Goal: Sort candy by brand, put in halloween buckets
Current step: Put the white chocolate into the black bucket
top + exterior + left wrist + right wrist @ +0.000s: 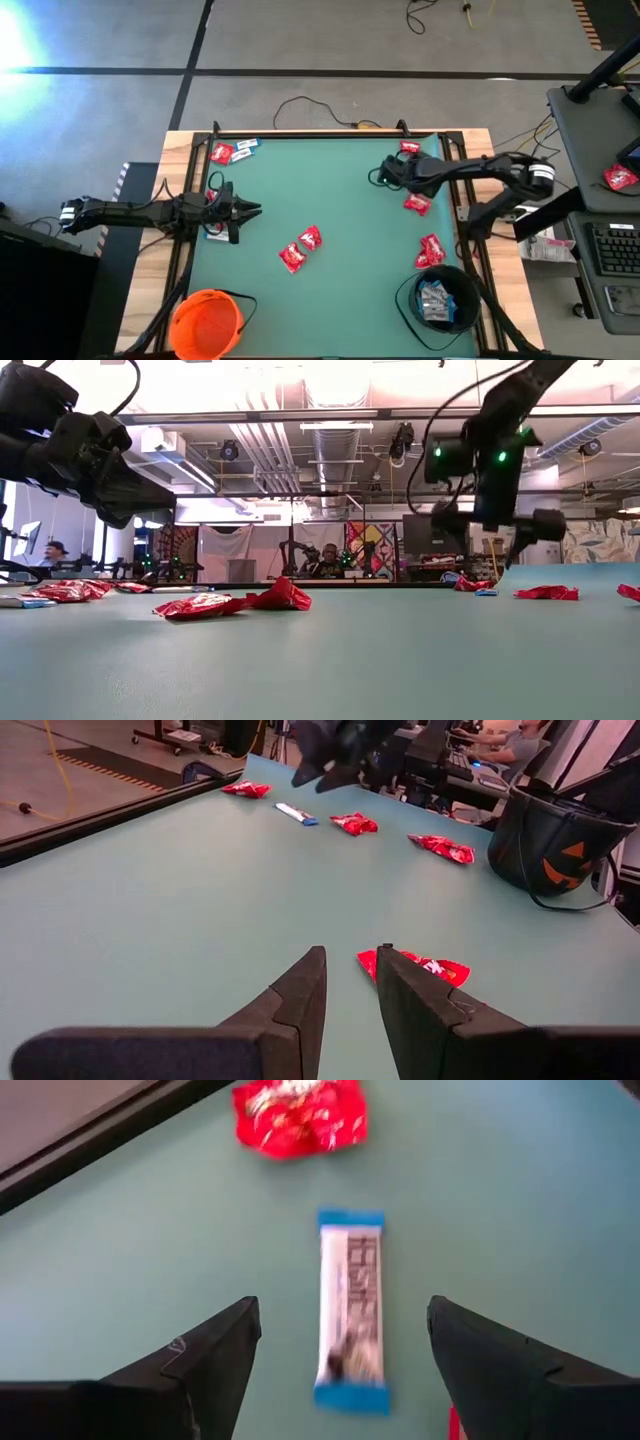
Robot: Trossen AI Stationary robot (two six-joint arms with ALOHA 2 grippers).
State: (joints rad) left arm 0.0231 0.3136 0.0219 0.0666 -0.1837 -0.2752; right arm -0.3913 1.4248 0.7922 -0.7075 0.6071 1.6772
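Observation:
My right gripper (342,1308) is open and hovers near the table's far right corner, over a blue-and-white candy bar (352,1308) that lies flat between its spread fingers without touching them. A red candy (298,1115) lies just beyond the bar. My left gripper (252,210) hangs above the mat at the left side, its fingers a narrow gap apart and empty. A red candy (415,965) lies ahead of it. The orange bucket (207,322) stands at the near left corner. The black bucket (440,298) stands at the near right and holds blue-and-white candies.
Red candies lie scattered: a pair mid-table (300,248), some by the right rail (430,250), and one with two blue-and-white bars at the far left (230,152). Black rails frame the green mat (330,190). A desk with a keyboard (615,250) stands to the right. People sit behind the table.

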